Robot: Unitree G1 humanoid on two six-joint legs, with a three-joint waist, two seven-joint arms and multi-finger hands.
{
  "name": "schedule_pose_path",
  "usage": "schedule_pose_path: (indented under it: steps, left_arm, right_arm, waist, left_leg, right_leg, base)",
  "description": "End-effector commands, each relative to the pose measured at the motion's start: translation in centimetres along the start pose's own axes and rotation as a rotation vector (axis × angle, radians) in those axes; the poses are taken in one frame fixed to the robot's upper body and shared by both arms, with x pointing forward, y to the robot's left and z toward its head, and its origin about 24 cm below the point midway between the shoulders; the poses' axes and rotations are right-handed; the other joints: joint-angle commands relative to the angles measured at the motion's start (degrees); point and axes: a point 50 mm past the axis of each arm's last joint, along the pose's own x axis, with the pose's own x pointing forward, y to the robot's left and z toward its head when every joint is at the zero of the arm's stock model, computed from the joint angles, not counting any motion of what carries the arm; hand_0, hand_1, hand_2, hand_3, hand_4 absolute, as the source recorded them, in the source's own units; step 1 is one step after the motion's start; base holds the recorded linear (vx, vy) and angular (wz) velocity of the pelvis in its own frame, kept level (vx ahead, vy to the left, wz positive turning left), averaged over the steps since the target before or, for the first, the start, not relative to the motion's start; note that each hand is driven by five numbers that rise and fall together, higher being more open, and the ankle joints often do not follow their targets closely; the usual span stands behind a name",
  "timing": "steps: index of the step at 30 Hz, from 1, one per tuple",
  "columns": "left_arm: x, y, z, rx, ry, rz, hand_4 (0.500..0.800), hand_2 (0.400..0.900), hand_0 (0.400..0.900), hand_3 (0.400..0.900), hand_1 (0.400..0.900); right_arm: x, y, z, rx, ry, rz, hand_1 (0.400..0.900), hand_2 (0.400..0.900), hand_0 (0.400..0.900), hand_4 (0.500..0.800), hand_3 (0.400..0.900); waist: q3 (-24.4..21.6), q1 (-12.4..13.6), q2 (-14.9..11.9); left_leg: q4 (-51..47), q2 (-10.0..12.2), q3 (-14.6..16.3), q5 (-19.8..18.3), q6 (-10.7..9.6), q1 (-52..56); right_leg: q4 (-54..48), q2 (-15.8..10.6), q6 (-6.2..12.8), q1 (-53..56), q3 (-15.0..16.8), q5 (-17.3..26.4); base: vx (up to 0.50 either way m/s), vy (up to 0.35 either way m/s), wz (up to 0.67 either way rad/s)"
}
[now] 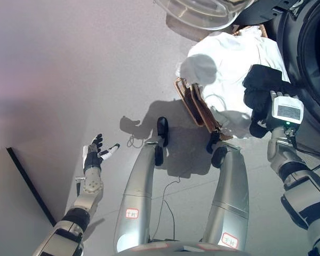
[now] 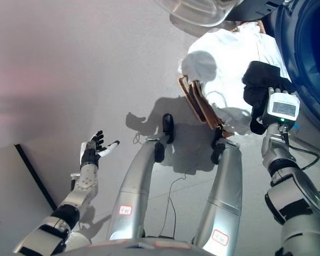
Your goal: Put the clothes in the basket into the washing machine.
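In the left eye view I have the right hand [image 1: 262, 101] down on a black cloth at the edge of the white clothes [image 1: 229, 69] heaped in the brown basket [image 1: 194, 106], which sits on the floor just beside the washing machine [image 1: 309, 64] at the right edge; the machine's clear door [image 1: 202, 13] hangs open above the pile. The hand lies pale against the cloth and I cannot tell whether its fingers have closed on any fabric. The left hand [image 1: 96, 154] hangs well apart at lower left, fingers spread and holding nothing. In the right eye view the same hand [image 2: 261, 93] rests at the pile's machine-side edge, with the drum opening [image 2: 309, 58] right next to it. I judge this to be the pick-up step: next I need a firm bunch of cloth, then a lift and a short carry rightwards into the drum.
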Motion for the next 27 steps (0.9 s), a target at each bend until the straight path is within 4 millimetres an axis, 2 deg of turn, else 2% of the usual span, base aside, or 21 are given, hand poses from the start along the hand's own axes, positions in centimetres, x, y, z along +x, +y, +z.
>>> schedule_pose_path:
  steps: [1, 2, 3, 10, 15, 19, 20, 22, 24, 27]
  left_arm:
    - [-2.2, 4.8, -4.3, 0.0, 0.119, 0.206, 0.8, 0.9, 0.9, 0.9, 0.9]
    - [-2.3, 4.9, -4.5, 0.003, 0.125, 0.215, 0.8, 0.9, 0.9, 0.9, 0.9]
    - [-2.3, 5.0, -4.6, 0.009, 0.129, 0.224, 0.8, 0.9, 0.9, 0.9, 0.9]
    - [-2.6, 6.1, -5.2, 0.034, 0.136, 0.271, 0.8, 0.9, 0.9, 0.9, 0.9]
    - [-2.8, 5.9, -5.6, 0.055, 0.148, 0.266, 0.8, 0.9, 0.9, 0.9, 0.9]
    - [-2.9, 5.7, -5.8, 0.064, 0.156, 0.265, 0.8, 0.9, 0.9, 0.9, 0.9]
    - [-3.0, 5.7, -5.9, 0.069, 0.16, 0.262, 0.8, 0.9, 0.9, 0.9, 0.9]
    - [-1.0, 3.9, -4.3, 0.072, 0.159, 0.252, 0.8, 0.9, 0.9, 0.9, 0.9]
    - [-0.8, 4.2, -4.5, 0.07, 0.175, 0.266, 0.8, 0.9, 0.9, 0.9, 0.9]
    - [-0.9, 3.9, -4.6, 0.081, 0.172, 0.245, 0.8, 0.9, 0.9, 0.9, 0.9]
  right_arm:
    - [-4.8, 4.1, -2.4, -0.094, -0.011, 0.128, 0.808, 0.808, 0.808, 0.745, 0.808]
    - [-5.6, 4.6, -2.3, -0.091, -0.029, 0.129, 0.453, 0.453, 0.453, 0.532, 0.453]
    - [-6.0, 4.7, -2.2, -0.089, -0.044, 0.124, 0.4, 0.4, 0.4, 0.5, 0.4]
    - [-8.3, 5.8, -2.3, -0.049, -0.059, 0.12, 0.4, 0.4, 0.4, 0.5, 0.4]
    - [-9.6, 6.7, -2.0, -0.055, -0.071, 0.135, 0.4, 0.4, 0.4, 0.5, 0.4]
    - [-9.9, 7.0, -1.8, -0.038, -0.053, 0.142, 0.4, 0.4, 0.4, 0.5, 0.4]
    - [-10.1, 7.2, -1.6, -0.039, -0.06, 0.147, 0.4, 0.4, 0.4, 0.5, 0.4]
    - [-8.8, 6.9, 0.1, -0.041, -0.079, 0.12, 0.4, 0.4, 0.4, 0.5, 0.4]
    - [-8.7, 7.1, 0.5, -0.035, -0.062, 0.119, 0.4, 0.4, 0.4, 0.5, 0.4]
    - [-9.9, 8.0, 1.2, 0.034, -0.028, 0.151, 0.4, 0.4, 0.4, 0.5, 0.4]
  waist:
    - [-3.6, -2.45, 2.49]
    - [-3.73, -2.71, 2.29]
    - [-3.9, -2.94, 2.1]
    - [-5.25, -3.86, 1.33]
    - [-5.85, -4.23, 0.82]
    - [-6.13, -4.23, 0.71]
    - [-6.13, -4.26, 0.72]
    - [-6.39, -4.44, 0.46]
    - [-6.23, -4.48, 0.44]
    - [-5.96, -4.66, 0.22]
  left_leg:
    - [-6.42, -0.25, -3.11, 4.64, -3.15, -2.35]
    - [-6.47, -0.24, -3.17, 4.59, -3.12, -2.34]
    - [-6.5, -0.14, -3.25, 4.58, -3.14, -2.4]
    - [-6.98, 0.32, -3.9, 4.9, -3.17, -3.24]
    - [-7.57, 0.49, -3.99, 5.1, -3.03, -3.48]
    - [-8.29, 0.6, -4.03, 5.24, -2.71, -3.11]
    - [-8.42, 0.65, -3.93, 5.33, -2.67, -2.93]
    - [-9.48, 1.0, -3.62, 5.48, -2.72, -2.1]
    - [-9.99, 1.0, -3.54, 5.6, -2.7, -1.45]
    - [-12.23, 1.28, -3.38, 6.27, -2.58, 1.66]
  right_leg:
    - [1.2, 2.07, 2.63, 1.49, 1.62, -1.7]
    - [1.02, 2.2, 2.61, 1.67, 1.53, -1.72]
    - [0.73, 2.26, 2.59, 1.81, 1.41, -1.67]
    - [-0.33, 3.12, 2.54, 1.54, 1.05, -1.29]
    - [-1.27, 3.45, 2.65, 1.45, 1.04, -0.77]
    - [-2.22, 3.68, 2.8, 1.96, 1.17, -0.37]
    - [-2.46, 3.72, 2.83, 2.21, 1.17, -0.19]
    - [-3.55, 3.99, 2.94, 2.95, 1.19, 0.1]
    - [-4.21, 4.06, 2.99, 3.59, 1.22, 0.35]
    - [-6.21, 4.49, 3.17, 6.61, 1.25, 1.05]
  base:
    - [0.0, -0.022, -0.05]
    - [0.0, 0.0, 0.0]
    - [0.0, 0.0, 0.0]
    - [0.0, -0.003, -0.02]
    - [0.0, 0.006, -0.02]
    - [0.01, 0.008, -0.05]
    - [0.03, 0.017, -0.1]
    - [0.03, 0.021, -0.12]
    - [0.03, 0.007, -0.06]
    - [0.03, 0.007, -0.1]
